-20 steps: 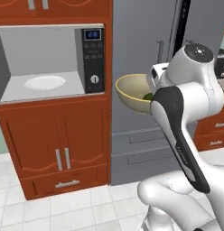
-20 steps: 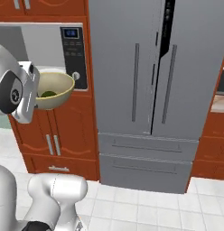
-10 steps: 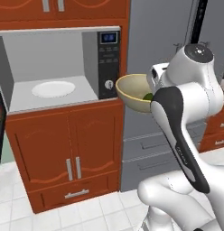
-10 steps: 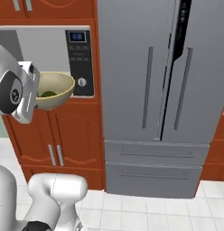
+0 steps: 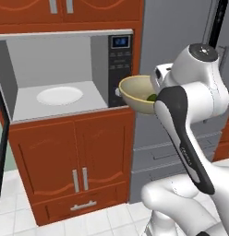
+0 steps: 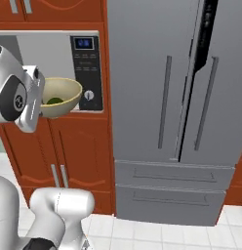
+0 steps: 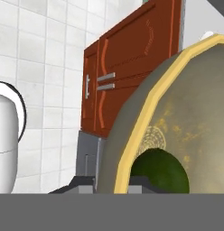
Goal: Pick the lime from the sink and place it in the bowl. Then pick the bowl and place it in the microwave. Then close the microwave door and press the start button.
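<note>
One lime sat inside the bowl as I read the left base view, a dark green curve just above the near side of the rim. The bowl hung in the air in front of the microwave's black control panel, level with its lower buttons, and the white arm held it from the right. From this side I could not see the gripper; the wrist hid it behind the bowl. The microwave stood open, its white turntable bare on the light grey floor, and the dark edge of the microwave door ran down the left border. Red-brown cabinets sat below, and the grey refrigerator rose behind the arm.

In the right base view the bowl was again at the control panel, overlapping its left edge and tilted slightly so that I looked into it. The lime lay low in it, toward the arm's side. The wrist met the bowl's left rim, though the fingers themselves were hidden.

In the hand view the bowl's pale yellow rim ran right between the two dark finger tips at the bottom, so I read the gripper as pinching the bowl's wall. The lime rested at the bowl's bottom, close to the fingers. Beyond the rim I saw cabinet doors and white floor tiles.
</note>
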### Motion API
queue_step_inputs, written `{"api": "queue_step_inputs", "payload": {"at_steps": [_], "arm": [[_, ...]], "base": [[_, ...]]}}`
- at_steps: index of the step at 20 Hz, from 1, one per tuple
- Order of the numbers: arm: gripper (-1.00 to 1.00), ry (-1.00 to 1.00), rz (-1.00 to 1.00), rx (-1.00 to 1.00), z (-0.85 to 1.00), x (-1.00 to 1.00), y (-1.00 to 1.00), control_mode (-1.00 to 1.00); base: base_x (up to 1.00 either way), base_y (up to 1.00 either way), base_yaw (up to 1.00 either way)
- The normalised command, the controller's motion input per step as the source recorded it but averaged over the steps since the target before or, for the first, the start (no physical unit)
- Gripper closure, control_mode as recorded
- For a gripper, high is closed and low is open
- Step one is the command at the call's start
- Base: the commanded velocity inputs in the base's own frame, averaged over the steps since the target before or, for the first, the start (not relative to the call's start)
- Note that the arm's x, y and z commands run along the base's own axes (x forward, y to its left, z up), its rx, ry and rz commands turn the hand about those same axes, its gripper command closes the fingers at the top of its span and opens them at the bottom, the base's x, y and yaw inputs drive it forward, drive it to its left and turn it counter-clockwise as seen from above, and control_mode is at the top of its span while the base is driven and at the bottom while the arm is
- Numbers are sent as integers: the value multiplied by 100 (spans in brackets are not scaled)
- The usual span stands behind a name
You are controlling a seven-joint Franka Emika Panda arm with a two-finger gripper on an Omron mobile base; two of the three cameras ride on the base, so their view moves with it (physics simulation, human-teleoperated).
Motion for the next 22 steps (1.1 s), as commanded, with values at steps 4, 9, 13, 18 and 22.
{"api": "queue_step_inputs", "payload": {"at_steps": [4, 9, 13, 18, 22], "arm": [[100, 0, 0, 0, 0, 0, 0, 100], [100, 0, 0, 0, 0, 0, 0, 100], [100, 0, 0, 0, 0, 0, 0, 100], [100, 0, 0, 0, 0, 0, 0, 100], [100, 0, 0, 0, 0, 0, 0, 100]], "base": [[0, 68, 6], [16, 70, 3], [40, 38, 4], [40, 0, 11], [22, 0, 11]]}}
